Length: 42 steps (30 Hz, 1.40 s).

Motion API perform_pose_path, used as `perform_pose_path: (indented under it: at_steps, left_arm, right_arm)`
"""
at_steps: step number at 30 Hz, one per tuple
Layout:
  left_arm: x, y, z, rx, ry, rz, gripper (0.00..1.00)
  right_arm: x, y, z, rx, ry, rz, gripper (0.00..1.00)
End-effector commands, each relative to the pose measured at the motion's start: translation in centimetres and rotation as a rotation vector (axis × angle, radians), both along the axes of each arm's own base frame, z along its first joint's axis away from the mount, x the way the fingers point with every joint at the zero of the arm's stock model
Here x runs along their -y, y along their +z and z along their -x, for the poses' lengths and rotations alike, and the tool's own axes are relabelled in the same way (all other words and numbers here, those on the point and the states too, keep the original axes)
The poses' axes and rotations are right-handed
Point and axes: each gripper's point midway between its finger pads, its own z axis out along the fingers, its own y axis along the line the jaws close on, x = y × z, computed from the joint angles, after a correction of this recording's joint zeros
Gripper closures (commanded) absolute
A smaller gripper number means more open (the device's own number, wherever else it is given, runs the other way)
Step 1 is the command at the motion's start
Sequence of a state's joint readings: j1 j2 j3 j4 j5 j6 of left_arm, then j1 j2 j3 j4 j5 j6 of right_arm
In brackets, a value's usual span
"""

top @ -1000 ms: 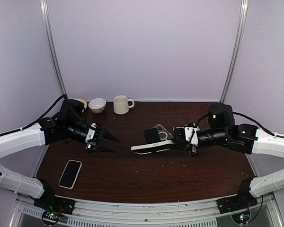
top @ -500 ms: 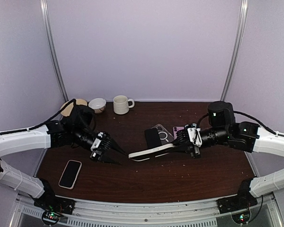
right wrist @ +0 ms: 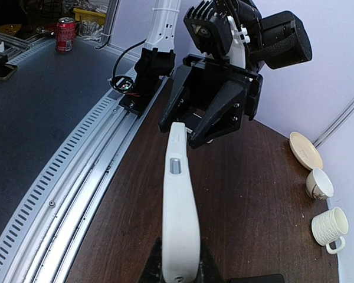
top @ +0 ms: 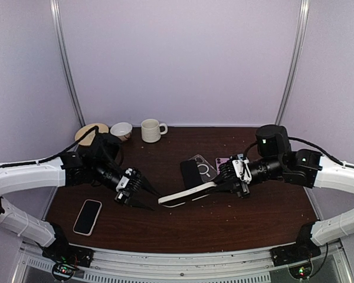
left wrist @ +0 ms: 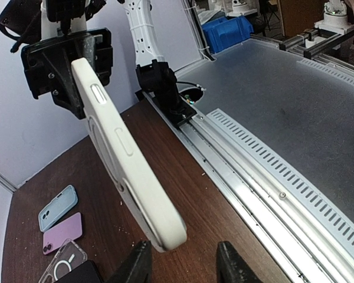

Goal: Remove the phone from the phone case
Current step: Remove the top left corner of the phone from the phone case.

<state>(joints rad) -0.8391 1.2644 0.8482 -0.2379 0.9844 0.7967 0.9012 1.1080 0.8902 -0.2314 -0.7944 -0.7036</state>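
Note:
A white phone case (top: 186, 194) hangs above the table, and my right gripper (top: 227, 180) is shut on its right end. In the right wrist view the phone case (right wrist: 180, 206) runs edge-on away from the right gripper (right wrist: 178, 268). No phone shows inside the case. My left gripper (top: 155, 201) stands open just short of the case's free left end. In the left wrist view that end of the phone case (left wrist: 127, 159) sits slightly ahead of the left gripper (left wrist: 186, 265), closer to its left finger and not touching it.
A phone (top: 87, 216) lies screen-up at the front left. A black case (top: 190, 172), a clear case (top: 202, 167) and a purple case (top: 222, 161) lie behind the held one. A mug (top: 151, 130), a small cup (top: 121, 130) and a saucer (top: 87, 132) stand at the back.
My left arm has swung right, bringing its open jaws up to the case's free end. The right gripper has swung the case's free end a little toward the front.

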Motion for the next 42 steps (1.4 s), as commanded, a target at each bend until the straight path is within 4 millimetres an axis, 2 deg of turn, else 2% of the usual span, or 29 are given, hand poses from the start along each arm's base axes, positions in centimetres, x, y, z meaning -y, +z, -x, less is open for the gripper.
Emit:
perform_pose_path:
  at_steps: [1,11,21,30,37,42]
  left_arm:
    - [0.7,1.4,-0.1,0.015,-0.011,0.044,0.60]
    - [1.0,1.3,0.8,-0.001,-0.042,0.042,0.63]
    - [1.2,0.9,1.5,-0.021,-0.064,0.028,0.71]
    - [1.2,0.9,2.3,-0.030,-0.098,0.018,0.82]
    - [1.2,0.7,4.2,-0.017,-0.150,-0.006,0.83]
    - [1.3,0.4,4.5,-0.017,-0.160,-0.017,0.84]
  right_arm:
    - [-0.7,3.5,0.5,0.047,0.044,-0.095,1.00]
    - [-1.2,3.2,0.6,0.041,0.051,-0.085,1.00]
    - [-1.6,3.0,0.6,0.055,0.055,-0.081,1.00]
    - [-1.5,3.1,1.7,0.063,0.092,-0.064,1.00]
    - [-1.4,2.8,3.5,0.037,0.187,-0.044,1.00]
    - [-1.7,3.1,4.4,0.018,0.240,-0.052,1.00]
